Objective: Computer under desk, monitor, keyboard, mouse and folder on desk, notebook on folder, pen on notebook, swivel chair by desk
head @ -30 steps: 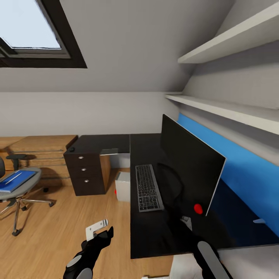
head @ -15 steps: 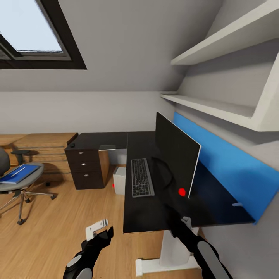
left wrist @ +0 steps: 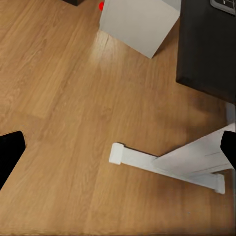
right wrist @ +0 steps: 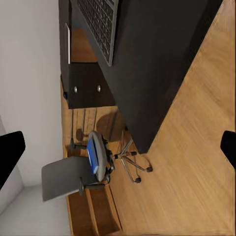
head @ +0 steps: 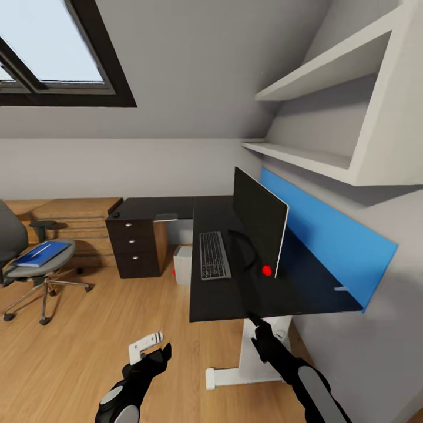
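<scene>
The black-topped desk [head: 220, 296] with its blue back panel carries the monitor [head: 258, 218] and, beside it, the keyboard [head: 214, 255]. The grey computer [head: 182, 265] stands on the floor under the desk's far end. At the left, the swivel chair [head: 26, 267] holds the blue folder [head: 42, 254], with a thin pale pen lying on it. My left gripper [head: 154, 351] hangs open over bare floor in front of the desk. My right gripper [head: 258, 329] is open just below the desk's near edge. I cannot make out the notebook or mouse.
A black drawer cabinet [head: 138, 247] joins the desk's far end, with a small dark object [head: 116, 215] on its top. A low wooden bench [head: 76, 223] runs along the back wall. The desk's white T-foot [left wrist: 167, 167] lies near my right arm. Shelves [head: 329, 111] overhang the desk.
The whole view has shifted: the camera has pulled back from the desk, so the desk looks smaller and its white leg shows. More of the chair has come into sight. Both grippers keep their pose.
</scene>
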{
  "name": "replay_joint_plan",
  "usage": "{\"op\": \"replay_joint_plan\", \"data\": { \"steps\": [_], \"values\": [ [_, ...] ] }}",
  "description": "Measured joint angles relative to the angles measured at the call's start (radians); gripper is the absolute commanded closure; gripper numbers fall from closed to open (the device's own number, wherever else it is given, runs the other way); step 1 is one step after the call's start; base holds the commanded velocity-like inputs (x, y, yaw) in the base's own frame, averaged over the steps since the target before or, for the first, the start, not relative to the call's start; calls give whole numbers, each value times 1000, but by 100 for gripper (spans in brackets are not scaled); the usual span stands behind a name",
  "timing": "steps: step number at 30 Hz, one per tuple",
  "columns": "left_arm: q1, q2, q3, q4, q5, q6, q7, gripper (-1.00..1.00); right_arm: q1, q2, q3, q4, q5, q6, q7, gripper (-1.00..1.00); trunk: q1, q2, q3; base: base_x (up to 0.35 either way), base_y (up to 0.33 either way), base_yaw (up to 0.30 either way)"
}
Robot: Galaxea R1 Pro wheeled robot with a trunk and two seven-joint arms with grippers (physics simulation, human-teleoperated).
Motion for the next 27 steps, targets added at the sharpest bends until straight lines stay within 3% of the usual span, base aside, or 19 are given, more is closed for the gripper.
{"op": "replay_joint_plan", "data": {
  "steps": [7, 11, 15, 18, 21, 24, 27],
  "values": [
    [0, -2, 53, 25, 0, 1, -3, -100, 0, 6, 2, 41, 8, -7, -52, -100, 0, 0, 0, -300, 0, 0],
    [0, -2, 62, 36, 0, 2, -2, -100, -6, 12, 3, 74, 28, -17, -60, -100, 0, 0, 0, -97, 0, 0],
    [0, -5, 62, 123, -2, 2, -3, -100, -31, 32, 2, 183, 60, -64, -85, -100, -1, 0, 0, -28, 0, 0],
    [0, -6, 66, 236, -6, -2, -3, -100, -72, 57, 4, 331, 78, -160, -95, -100, -1, 0, 0, -8, 0, 0],
    [0, -6, 66, 288, -5, -5, -3, -100, -100, 69, 13, 416, 119, -211, -97, -100, -12, 21, 9, -3, 0, 0],
    [0, -6, 64, 349, -3, -16, -4, -100, -112, 74, 23, 456, 190, -233, -97, -100, -24, 42, 19, -1, 0, 0],
    [0, -11, 51, 453, -5, -28, -6, -100, -118, 76, 26, 485, 292, -247, -96, -100, -35, 63, 28, 0, 0, 0]
  ]
}}
